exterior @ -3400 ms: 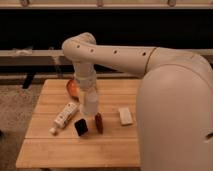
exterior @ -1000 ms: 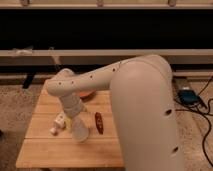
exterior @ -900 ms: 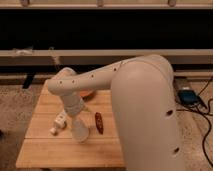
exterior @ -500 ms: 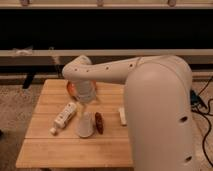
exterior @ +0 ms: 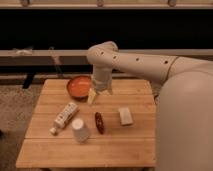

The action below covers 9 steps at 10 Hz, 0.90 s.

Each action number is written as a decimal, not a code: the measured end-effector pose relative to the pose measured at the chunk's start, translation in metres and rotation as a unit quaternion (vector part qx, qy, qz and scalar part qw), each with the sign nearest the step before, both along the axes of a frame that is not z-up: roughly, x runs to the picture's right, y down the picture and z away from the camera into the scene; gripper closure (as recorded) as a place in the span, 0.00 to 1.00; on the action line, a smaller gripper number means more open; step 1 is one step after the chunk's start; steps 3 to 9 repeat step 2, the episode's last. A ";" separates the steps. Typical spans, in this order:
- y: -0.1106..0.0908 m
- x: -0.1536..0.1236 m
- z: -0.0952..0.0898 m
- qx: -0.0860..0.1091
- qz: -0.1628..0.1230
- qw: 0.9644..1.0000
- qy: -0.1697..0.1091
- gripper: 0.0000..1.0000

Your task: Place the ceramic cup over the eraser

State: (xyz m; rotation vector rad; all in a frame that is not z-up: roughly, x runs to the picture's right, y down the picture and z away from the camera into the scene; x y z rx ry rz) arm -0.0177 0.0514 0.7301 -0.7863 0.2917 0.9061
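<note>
I read the ceramic cup as standing upside down on the wooden table, wider rim on the boards and narrow base up, just left of the dark red oblong thing, which I use as my landmark. No eraser shows anywhere on the boards, so I judge it is sitting under the cup, which is why the cup is mouth down; the covering looks done. The gripper hangs above and behind the dark red oblong thing, close beside the red bowl, well apart from the cup and carrying nothing I can see; its fingers are spread. The white tube lies slantwise left of the landmark, the white block to its right.
</note>
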 end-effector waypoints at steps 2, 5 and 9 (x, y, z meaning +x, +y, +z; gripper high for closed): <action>0.000 -0.005 0.000 0.001 0.000 1.000 -0.003 0.20; 0.000 -0.005 0.000 0.001 0.000 1.000 -0.003 0.20; 0.000 -0.005 0.000 0.001 0.000 1.000 -0.003 0.20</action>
